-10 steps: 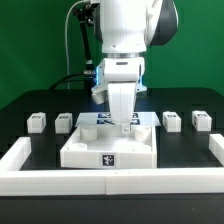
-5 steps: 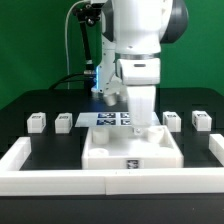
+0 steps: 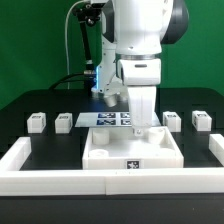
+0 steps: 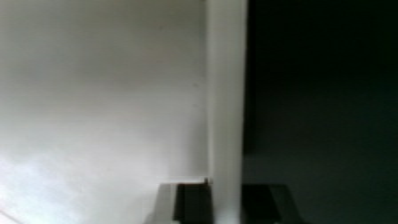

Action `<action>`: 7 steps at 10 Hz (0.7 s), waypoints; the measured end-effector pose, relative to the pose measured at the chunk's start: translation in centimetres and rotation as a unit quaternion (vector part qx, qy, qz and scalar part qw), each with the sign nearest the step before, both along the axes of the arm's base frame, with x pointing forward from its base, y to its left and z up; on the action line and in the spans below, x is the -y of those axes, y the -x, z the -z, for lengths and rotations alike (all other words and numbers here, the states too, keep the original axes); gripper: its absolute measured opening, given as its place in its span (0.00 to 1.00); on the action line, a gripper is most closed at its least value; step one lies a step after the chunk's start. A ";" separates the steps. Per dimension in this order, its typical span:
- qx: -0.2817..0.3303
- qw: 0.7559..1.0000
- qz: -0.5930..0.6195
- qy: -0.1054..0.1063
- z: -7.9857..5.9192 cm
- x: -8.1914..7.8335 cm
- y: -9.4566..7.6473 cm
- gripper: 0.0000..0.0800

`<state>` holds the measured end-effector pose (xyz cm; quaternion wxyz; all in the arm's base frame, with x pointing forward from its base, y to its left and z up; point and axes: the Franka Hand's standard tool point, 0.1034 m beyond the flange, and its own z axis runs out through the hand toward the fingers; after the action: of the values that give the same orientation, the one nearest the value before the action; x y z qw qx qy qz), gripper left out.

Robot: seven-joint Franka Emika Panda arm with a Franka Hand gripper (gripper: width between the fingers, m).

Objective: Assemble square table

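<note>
Since a second ago the arm (image 3: 140, 45) and the slab (image 3: 130, 152) have shifted toward the exterior view's right. The slab lies flat on the dark bench (image 3: 25, 108), its near edge close to the long rim wall (image 3: 60, 182) and the marker board (image 3: 108, 118) just beyond its far edge. Four legs (image 3: 37, 122) stand in a far row, two at each side, apart from the slab. The fingers (image 3: 140, 127) are pinched shut on the slab's raised far edge, right of its middle.
</note>
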<state>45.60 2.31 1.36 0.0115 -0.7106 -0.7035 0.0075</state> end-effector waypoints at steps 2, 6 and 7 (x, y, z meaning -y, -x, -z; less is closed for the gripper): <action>0.007 1.000 -0.004 -0.004 0.0 -2.1 -1.4 0.07; 0.015 1.000 0.001 -0.011 0.0 -4.5 -3.4 0.07; 0.011 1.000 0.004 -0.011 0.0 -5.2 -3.4 0.07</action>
<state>49.02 7.52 1.40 0.0114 -0.7130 -0.7010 -0.0079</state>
